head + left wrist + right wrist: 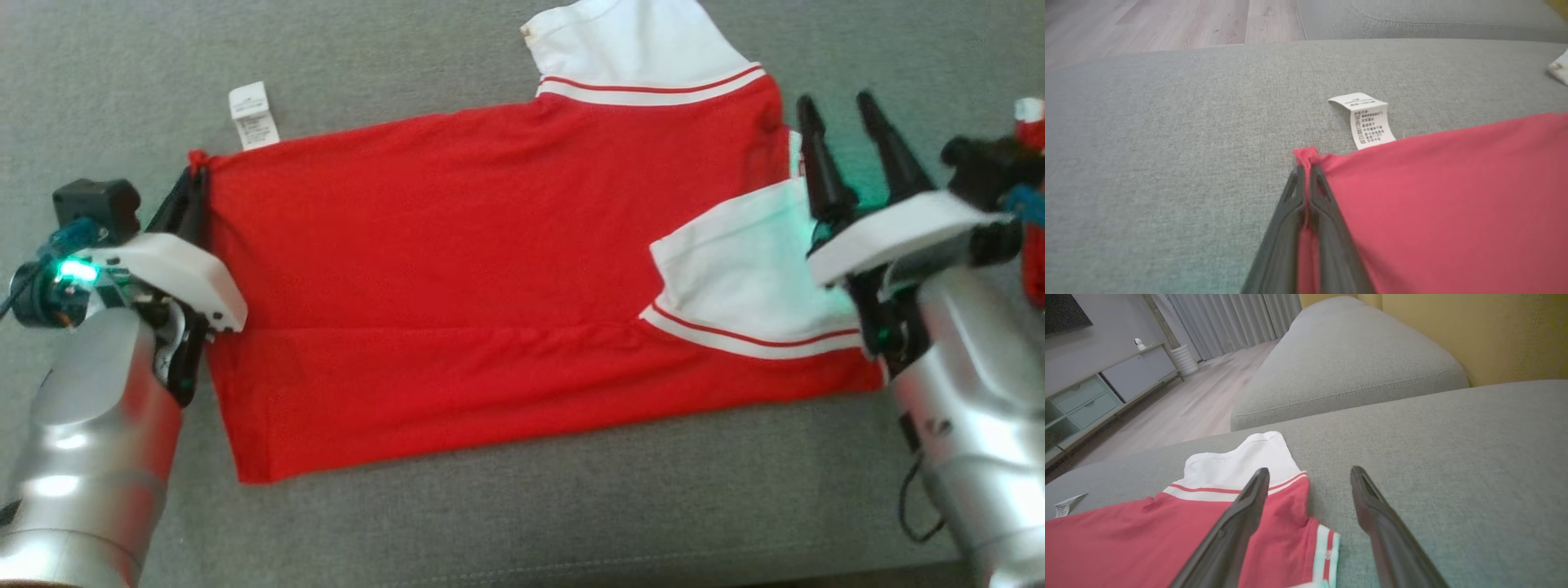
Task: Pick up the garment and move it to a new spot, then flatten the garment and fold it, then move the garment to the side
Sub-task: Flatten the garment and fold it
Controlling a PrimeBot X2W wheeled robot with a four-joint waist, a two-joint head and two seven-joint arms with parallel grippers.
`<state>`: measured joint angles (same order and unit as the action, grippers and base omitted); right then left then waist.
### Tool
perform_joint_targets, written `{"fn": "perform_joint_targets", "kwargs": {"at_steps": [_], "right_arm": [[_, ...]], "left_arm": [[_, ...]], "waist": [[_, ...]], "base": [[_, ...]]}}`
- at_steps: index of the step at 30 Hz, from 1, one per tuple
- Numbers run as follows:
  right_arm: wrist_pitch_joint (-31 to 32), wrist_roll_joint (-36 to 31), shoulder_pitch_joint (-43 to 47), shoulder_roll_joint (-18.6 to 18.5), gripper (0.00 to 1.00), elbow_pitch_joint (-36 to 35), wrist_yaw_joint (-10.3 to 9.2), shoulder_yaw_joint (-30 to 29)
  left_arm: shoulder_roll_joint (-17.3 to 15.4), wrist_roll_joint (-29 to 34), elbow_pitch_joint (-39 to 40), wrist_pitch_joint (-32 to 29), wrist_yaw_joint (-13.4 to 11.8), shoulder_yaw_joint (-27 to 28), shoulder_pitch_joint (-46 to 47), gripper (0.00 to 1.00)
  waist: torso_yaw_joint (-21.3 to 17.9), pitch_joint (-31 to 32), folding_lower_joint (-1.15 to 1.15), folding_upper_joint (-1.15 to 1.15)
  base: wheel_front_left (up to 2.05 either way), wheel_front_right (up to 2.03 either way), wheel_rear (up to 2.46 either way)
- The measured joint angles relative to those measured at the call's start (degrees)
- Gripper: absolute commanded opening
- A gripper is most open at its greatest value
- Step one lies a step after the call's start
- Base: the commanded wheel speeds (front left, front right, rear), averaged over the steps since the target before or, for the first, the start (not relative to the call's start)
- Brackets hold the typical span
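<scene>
Red garment (pixel 424 310) flat, white sleeves (pixel 735 269), left end effector (pixel 194 171) clamped on corner, right end effector (pixel 837 102) apart

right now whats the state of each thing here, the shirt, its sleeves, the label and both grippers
garment: spread flat on the grey sofa
near sleeve: folded over onto the red body
far sleeve: lying out past the garment's far edge
care label: sticking out from the edge, lying on the sofa
left gripper: shut on the garment's corner
right gripper: open, holding nothing, at the collar end
</scene>
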<state>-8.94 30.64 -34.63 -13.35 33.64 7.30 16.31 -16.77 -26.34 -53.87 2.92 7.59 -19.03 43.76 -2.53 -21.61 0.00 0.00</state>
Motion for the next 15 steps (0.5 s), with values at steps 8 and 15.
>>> {"fn": "perform_joint_targets", "kwargs": {"at_steps": [8, 15], "right_arm": [[6.37, -1.18, -9.85, -2.80, 1.00, 6.02, 0.00, 0.02], [15.69, -5.15, -21.09, -4.74, 1.00, 15.36, 0.00, 0.31]], "left_arm": [[1.64, -0.15, 0.33, 7.46, 0.01, -2.48, 3.05, 0.00], [8.16, 0.70, 1.65, 10.36, 0.00, -5.33, 6.15, 0.00]], "waist": [[3.98, -1.09, 0.00, 0.00], [10.43, -3.43, 0.00, 0.00]], "base": [[0.00, 0.00, 0.00], [0.00, 0.00, 0.00]]}}
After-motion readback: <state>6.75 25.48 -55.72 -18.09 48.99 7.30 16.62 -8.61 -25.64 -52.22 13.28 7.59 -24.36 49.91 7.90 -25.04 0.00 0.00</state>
